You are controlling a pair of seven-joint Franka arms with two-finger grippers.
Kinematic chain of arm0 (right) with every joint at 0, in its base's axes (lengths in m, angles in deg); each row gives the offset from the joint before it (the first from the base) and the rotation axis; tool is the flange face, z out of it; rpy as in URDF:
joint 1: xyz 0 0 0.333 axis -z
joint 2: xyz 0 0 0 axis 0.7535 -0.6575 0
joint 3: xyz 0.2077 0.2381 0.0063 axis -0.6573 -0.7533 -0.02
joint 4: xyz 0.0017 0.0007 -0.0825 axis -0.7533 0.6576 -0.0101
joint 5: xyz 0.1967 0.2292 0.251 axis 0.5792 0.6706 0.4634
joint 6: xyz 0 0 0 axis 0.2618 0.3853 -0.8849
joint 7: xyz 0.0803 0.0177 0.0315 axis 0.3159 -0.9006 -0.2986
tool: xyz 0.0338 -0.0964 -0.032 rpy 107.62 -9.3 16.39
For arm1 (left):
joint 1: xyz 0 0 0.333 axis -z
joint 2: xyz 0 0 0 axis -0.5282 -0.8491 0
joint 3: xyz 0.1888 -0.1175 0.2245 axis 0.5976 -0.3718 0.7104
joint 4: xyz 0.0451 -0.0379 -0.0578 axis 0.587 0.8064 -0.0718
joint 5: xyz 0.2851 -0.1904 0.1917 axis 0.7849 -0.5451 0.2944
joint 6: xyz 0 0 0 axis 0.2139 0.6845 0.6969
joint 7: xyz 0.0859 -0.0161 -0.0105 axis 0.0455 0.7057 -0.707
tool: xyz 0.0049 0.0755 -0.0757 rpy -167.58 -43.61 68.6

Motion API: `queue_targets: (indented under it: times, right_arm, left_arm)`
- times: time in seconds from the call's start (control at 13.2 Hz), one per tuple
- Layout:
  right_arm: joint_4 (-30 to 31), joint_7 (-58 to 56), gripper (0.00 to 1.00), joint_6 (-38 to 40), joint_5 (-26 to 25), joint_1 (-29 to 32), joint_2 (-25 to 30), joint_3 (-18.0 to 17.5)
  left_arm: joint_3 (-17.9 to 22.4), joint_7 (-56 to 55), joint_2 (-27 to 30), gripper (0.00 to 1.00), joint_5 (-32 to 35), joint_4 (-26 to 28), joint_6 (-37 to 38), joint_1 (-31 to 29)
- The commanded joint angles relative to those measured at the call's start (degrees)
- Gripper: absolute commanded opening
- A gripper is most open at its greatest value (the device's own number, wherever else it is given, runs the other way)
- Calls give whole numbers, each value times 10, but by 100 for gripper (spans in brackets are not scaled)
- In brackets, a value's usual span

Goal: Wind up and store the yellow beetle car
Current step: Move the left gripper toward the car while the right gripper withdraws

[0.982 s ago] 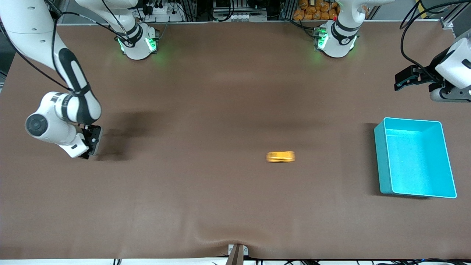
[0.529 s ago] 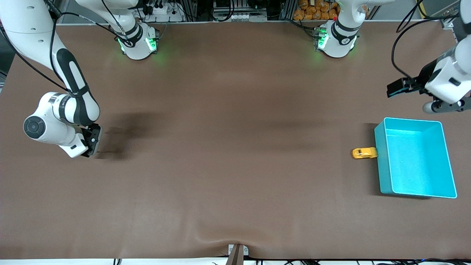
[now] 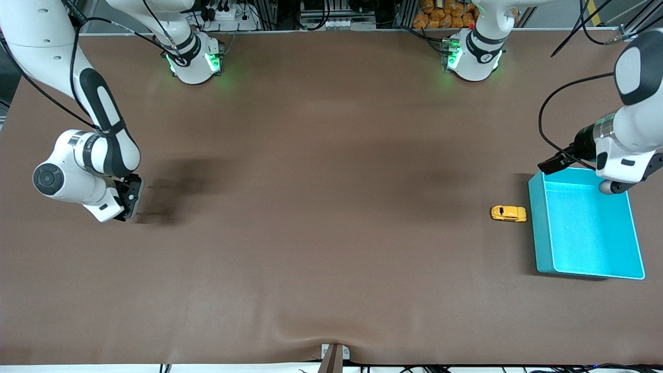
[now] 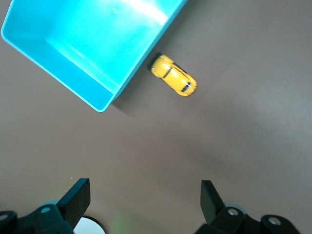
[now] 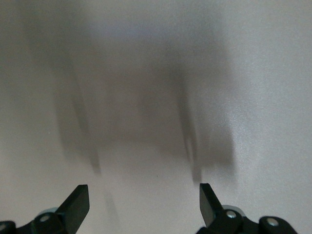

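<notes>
Rolled across brown table (image 3: 311, 207), yellow beetle car (image 3: 508, 213) stops beside bin (image 3: 538, 228).

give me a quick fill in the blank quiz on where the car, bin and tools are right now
1. The yellow beetle car sits on the table just outside the ____ bin.
2. The bin holds ____ inside.
3. The left tool hangs above the table with jaws ____.
4. The right tool, waiting at its own end, holds ____.

Missing words: turquoise; nothing; open; nothing
</notes>
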Motion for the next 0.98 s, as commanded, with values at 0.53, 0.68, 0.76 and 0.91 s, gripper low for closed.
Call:
queue_targets:
  times: [0.53, 0.68, 0.76, 0.91]
  right_arm:
    - [-198, -76, 100, 169, 50, 86, -67, -18]
    - [-197, -76, 100, 169, 50, 85, -67, -18]
    - [-197, -76, 100, 170, 51, 85, -67, -18]
    - [-198, -76, 100, 170, 51, 85, -67, -18]
  left_arm:
    - [-2, -171, -42, 100, -2, 60, -134, -10]
    - [-2, -200, -44, 100, -2, 79, -166, -10]
    - [-2, -216, -52, 100, -2, 80, -172, -10]
    - [-1, -263, -72, 100, -2, 80, -200, -10]
